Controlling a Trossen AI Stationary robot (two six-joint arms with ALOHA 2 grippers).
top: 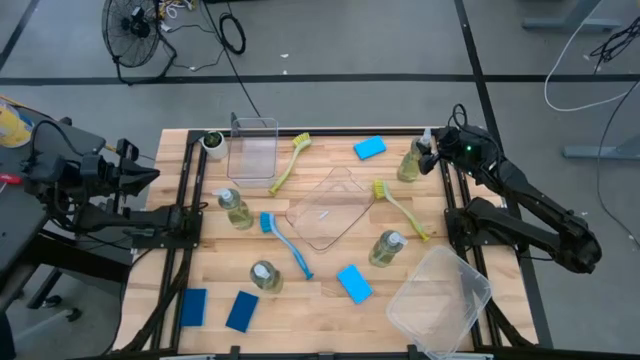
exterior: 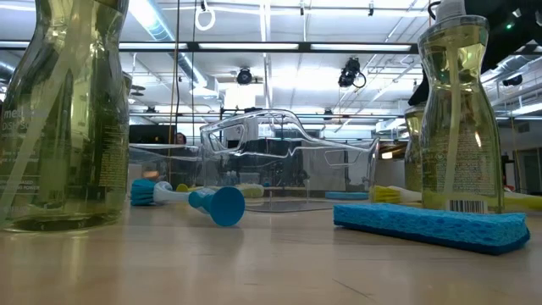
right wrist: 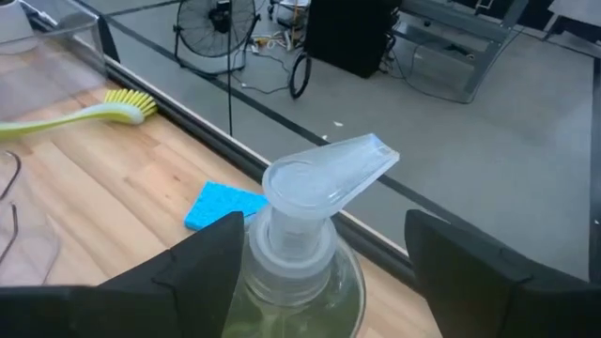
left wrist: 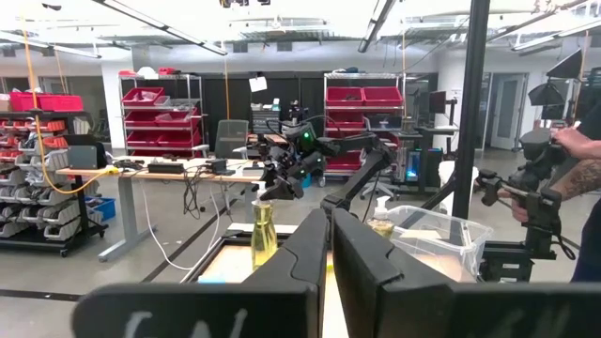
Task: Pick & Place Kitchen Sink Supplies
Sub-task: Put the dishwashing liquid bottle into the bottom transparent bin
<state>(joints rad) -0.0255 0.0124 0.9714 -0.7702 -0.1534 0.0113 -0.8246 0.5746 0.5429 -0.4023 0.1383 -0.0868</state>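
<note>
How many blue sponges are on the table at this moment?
4. One blue sponge lies at the far edge near the right arm, one near the middle front beside the clear bin, and two side by side at the front left. None seems hidden.

4 upright bottles [top: 237,208], 4 flat blue sponges [top: 354,283], 3 brushes [top: 288,246] scattered on tabletop.

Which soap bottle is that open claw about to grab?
Look at the table's far right corner, where the right gripper stands open. The bottle sits between its fingers, beside a blue sponge. It is the only bottle with a gripper around it.
</note>
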